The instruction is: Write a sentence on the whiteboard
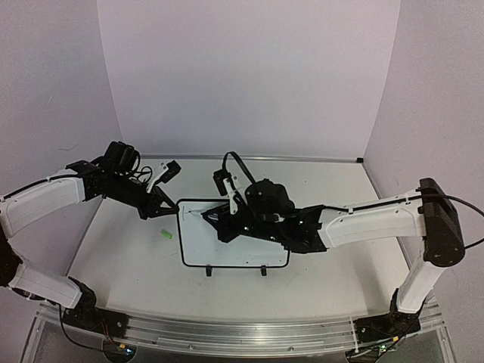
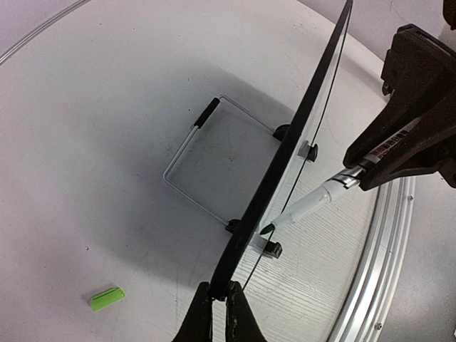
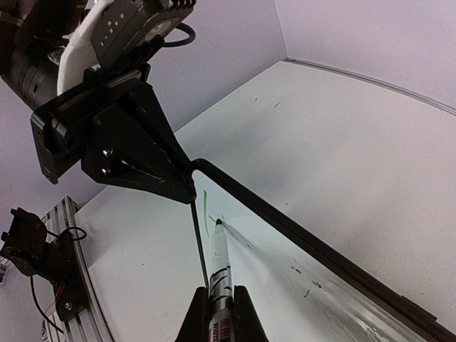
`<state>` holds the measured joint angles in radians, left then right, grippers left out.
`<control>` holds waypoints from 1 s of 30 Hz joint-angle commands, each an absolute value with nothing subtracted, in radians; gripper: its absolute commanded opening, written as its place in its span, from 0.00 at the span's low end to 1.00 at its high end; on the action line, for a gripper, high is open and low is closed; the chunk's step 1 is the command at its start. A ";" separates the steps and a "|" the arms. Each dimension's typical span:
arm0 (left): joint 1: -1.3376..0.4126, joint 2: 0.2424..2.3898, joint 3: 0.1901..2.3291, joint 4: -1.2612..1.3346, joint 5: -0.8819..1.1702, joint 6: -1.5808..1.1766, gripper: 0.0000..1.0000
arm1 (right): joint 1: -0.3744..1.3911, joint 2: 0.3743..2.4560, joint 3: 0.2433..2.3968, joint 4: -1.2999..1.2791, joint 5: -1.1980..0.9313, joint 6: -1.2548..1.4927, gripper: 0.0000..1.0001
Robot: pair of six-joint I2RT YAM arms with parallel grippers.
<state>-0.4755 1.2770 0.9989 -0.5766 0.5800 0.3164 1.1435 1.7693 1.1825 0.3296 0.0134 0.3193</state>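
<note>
The whiteboard, white with a thin black border, sits mid-table with two black feet clips on its near edge. My left gripper is shut on its left edge; in the left wrist view the fingers pinch the black rim. My right gripper is shut on a white marker. The marker's green tip touches the board's face near the top left corner. Of the sentence, only one short thin green stroke shows beside the tip. The marker also shows in the left wrist view.
A small green marker cap lies on the table left of the board and shows in the left wrist view. A wire stand lies behind the board. The aluminium rail runs along the table's near edge.
</note>
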 commanded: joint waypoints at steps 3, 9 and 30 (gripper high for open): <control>-0.481 1.267 1.011 -0.589 0.525 0.338 0.00 | 1.137 1.673 1.151 0.387 -0.051 0.311 0.00; -0.482 1.263 1.011 -0.589 0.524 0.338 0.00 | 1.136 1.684 1.170 0.387 -0.026 0.312 0.00; -0.483 1.266 1.010 -0.591 0.523 0.339 0.00 | 1.131 1.769 1.249 0.336 0.035 0.317 0.00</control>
<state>-0.4782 1.2766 0.9989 -0.5769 0.5796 0.3164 1.1389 1.7481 1.1986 0.3392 -0.0017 0.3183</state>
